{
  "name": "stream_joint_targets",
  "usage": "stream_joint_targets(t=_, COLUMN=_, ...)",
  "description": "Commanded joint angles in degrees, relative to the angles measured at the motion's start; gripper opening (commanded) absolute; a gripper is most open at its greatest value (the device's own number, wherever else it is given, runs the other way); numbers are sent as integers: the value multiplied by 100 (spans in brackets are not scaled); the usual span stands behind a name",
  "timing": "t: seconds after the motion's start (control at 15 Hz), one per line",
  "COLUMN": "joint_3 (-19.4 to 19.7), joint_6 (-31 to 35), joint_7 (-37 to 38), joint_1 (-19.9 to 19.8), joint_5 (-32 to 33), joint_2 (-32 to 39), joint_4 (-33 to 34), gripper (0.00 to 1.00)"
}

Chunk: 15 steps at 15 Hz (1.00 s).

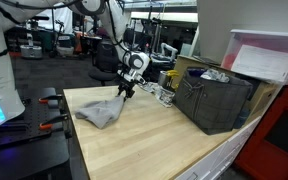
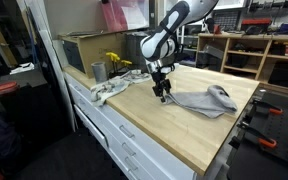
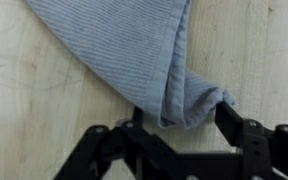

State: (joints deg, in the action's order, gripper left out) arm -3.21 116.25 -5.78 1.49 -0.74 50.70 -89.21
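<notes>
A grey cloth lies on the light wooden table; it also shows in the other exterior view. My gripper hangs low over the table at one end of the cloth, also visible in the exterior view. In the wrist view the black fingers of the gripper are closing on a folded, bunched end of the cloth. The cloth touches both fingers. The rest of it spreads away across the wood.
A dark bag with items stands on the table beside a box. A metal cup, a yellow object and a pale rag lie near it. The table's front edge is close.
</notes>
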Motion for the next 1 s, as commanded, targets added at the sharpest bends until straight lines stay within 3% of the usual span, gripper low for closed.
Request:
stream_joint_targets(t=0.0, joint_3=71, joint_6=-668, joint_7=-226, joint_1=-40, joint_5=207, joint_2=-148, joint_4=17, gripper=42)
stream_joint_targets(t=0.4, joint_3=202, joint_6=-1117, joint_7=184, joint_1=63, joint_5=443, joint_2=-373, joint_4=202, gripper=1)
stream_joint_targets(t=0.93, joint_3=635, joint_6=-672, joint_7=1575, joint_1=432, joint_5=846, joint_2=-804, joint_4=1295, gripper=2)
